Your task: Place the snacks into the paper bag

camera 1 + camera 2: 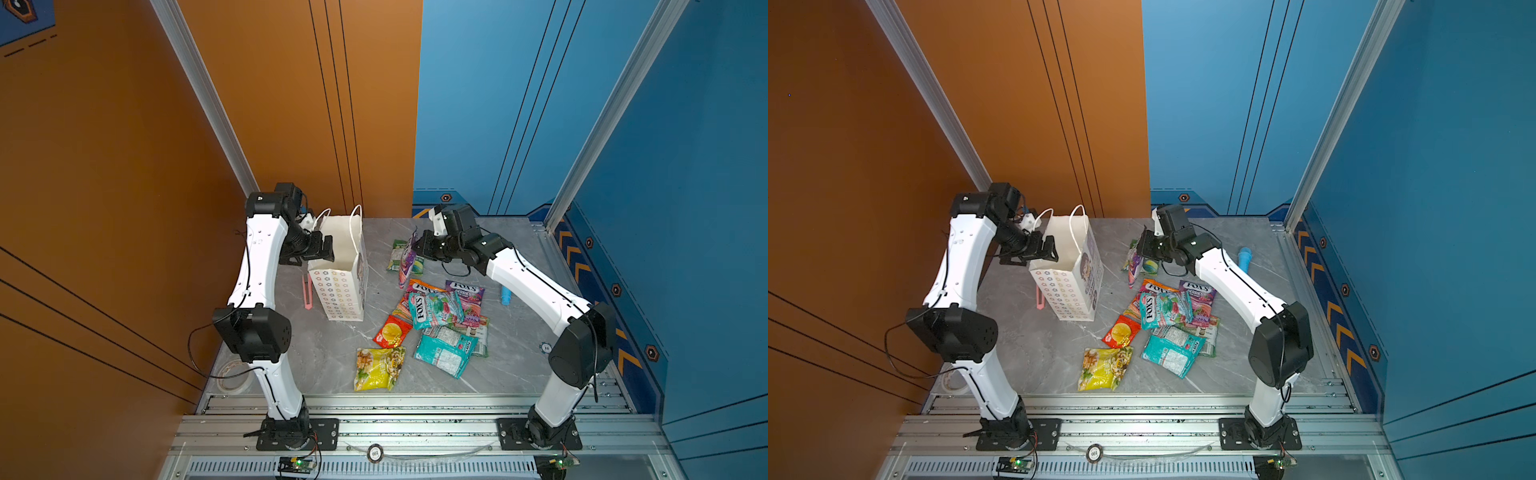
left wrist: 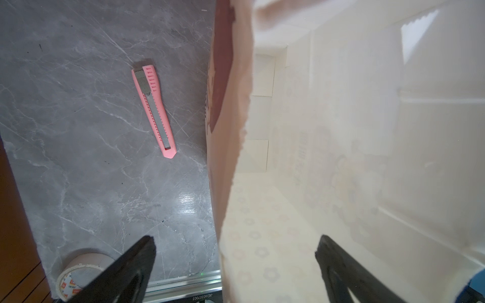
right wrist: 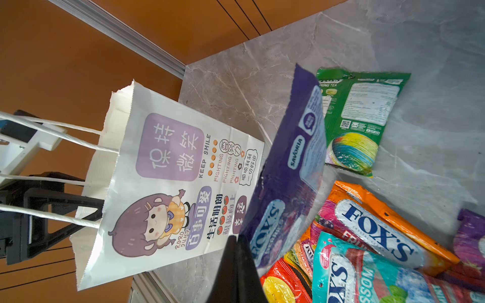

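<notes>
The white paper bag [image 1: 338, 291] [image 1: 1064, 296] stands upright at the back left, its mouth open. My left gripper [image 1: 322, 249] [image 2: 236, 251] is open at the rim, with one finger inside the bag [image 2: 341, 131] and one outside, the wall between them. My right gripper [image 1: 419, 249] [image 3: 237, 244] is shut on a purple FOX'S packet [image 1: 406, 268] [image 3: 288, 170], which hangs above the table to the right of the bag [image 3: 170, 170]. Other snacks lie flat: a green packet [image 1: 397, 253], a teal FOX'S [image 1: 434, 309], a red one [image 1: 392, 331] and a yellow one [image 1: 378, 368].
A pink utility knife [image 1: 307, 293] [image 2: 153, 110] lies on the table left of the bag. A light blue cylinder [image 1: 505, 295] [image 1: 1244, 257] sits under the right arm. A tape roll [image 1: 232, 376] [image 2: 76, 272] rests near the left arm's base. An orange wall is close on the left.
</notes>
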